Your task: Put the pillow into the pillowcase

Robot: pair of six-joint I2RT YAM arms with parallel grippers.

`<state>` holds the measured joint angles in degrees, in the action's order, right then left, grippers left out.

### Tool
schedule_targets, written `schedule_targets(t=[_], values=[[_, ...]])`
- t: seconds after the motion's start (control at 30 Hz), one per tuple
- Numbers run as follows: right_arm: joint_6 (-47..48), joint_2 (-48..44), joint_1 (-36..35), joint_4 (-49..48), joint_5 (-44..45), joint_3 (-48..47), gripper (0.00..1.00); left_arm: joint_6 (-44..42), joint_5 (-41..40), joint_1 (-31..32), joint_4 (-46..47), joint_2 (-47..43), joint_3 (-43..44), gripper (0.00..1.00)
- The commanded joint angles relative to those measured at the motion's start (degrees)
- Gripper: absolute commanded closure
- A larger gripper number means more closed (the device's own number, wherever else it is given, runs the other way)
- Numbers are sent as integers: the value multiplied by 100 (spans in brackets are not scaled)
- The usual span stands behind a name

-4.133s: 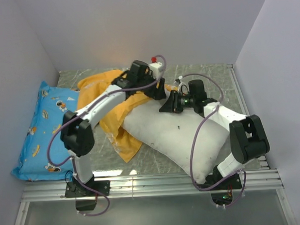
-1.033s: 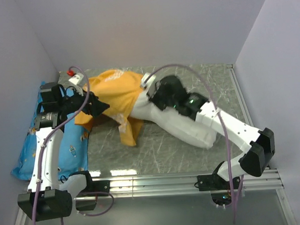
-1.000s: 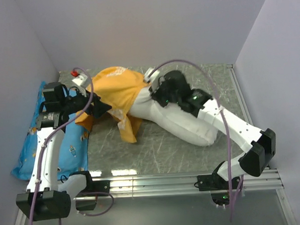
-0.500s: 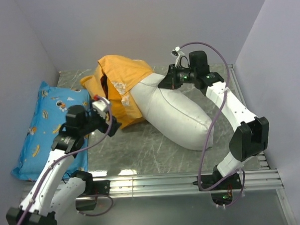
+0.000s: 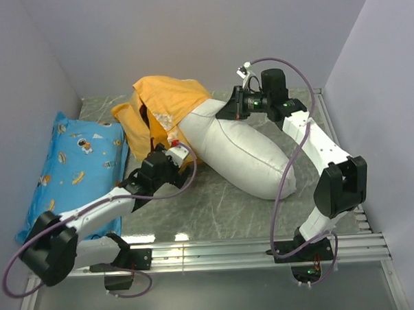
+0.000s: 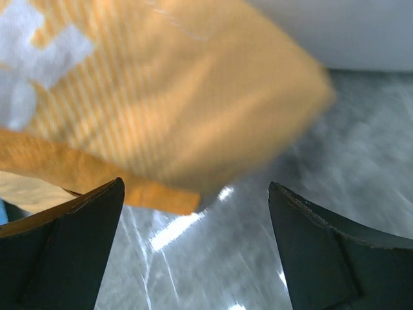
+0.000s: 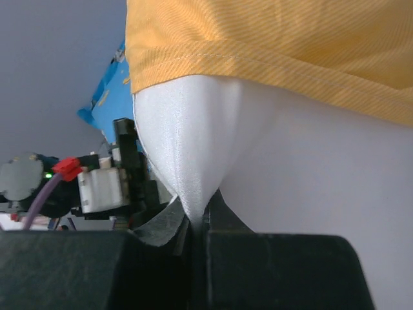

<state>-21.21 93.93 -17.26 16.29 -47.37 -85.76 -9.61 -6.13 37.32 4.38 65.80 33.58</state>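
The white pillow [image 5: 252, 156] lies slanted across the table, its far end inside the orange pillowcase [image 5: 167, 102]. My right gripper [image 5: 227, 113] is shut on a fold of the pillow's fabric next to the case's hem and holds it raised; in the right wrist view the pinch [image 7: 200, 223] sits under the pillow [image 7: 297, 168] and the orange hem [image 7: 258, 39]. My left gripper [image 5: 179, 171] is low at the pillowcase's hanging near corner. In the left wrist view it is open and empty [image 6: 197, 258], with the orange corner [image 6: 161, 97] just ahead above the table.
A blue cartoon-print pillow [image 5: 70, 175] lies along the left wall and shows in the right wrist view [image 7: 110, 97]. Grey marbled table [image 5: 216, 209] [image 6: 258, 213] lies in front. Walls close the back and both sides. A metal rail [image 5: 218, 250] runs along the near edge.
My left arm has dropped low and swung to the pillowcase's near corner. My right gripper still holds the pillow raised, now higher. Earlier the pillow was less far into the case.
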Motion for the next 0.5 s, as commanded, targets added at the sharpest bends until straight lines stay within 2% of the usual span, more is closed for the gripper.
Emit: schedule_targets(t=[0.0,0.1,0.17,0.2,0.23,0.27,0.3,0.33,0.37,0.4,0.43,0.47], values=[[-541,-42,135,-987,-518,-152,100,222,-994,12,1397,599,-124,1],[-831,72,214,-1146,-667,-99,100,144,-1406,12,2161,1204,-115,1],[-928,125,231,-1164,-729,-108,100,29,-1601,-5,2304,1557,34,1],[-920,160,240,-1164,-738,-108,100,3,-1506,-153,2304,1585,69,5],[-929,187,240,-1155,-747,-99,100,-32,-1418,-233,2313,1576,96,15],[-911,196,240,-1129,-764,-82,100,-93,-1339,-286,2330,1498,96,47],[-885,239,240,-1111,-756,-82,100,-294,-1251,-322,2296,1436,96,65],[-867,248,240,-1120,-764,-12,100,-366,-998,-322,2208,1357,148,80],[-884,257,240,-1189,-773,41,100,-410,-743,-322,1955,1156,262,100],[-911,283,240,-1225,-791,67,100,-419,-340,-287,1291,1015,393,100],[-963,310,240,-1251,-765,94,100,-376,508,-269,1006,875,656,100],[-1051,354,232,-1417,-756,112,100,-306,1030,-147,725,638,824,100]])
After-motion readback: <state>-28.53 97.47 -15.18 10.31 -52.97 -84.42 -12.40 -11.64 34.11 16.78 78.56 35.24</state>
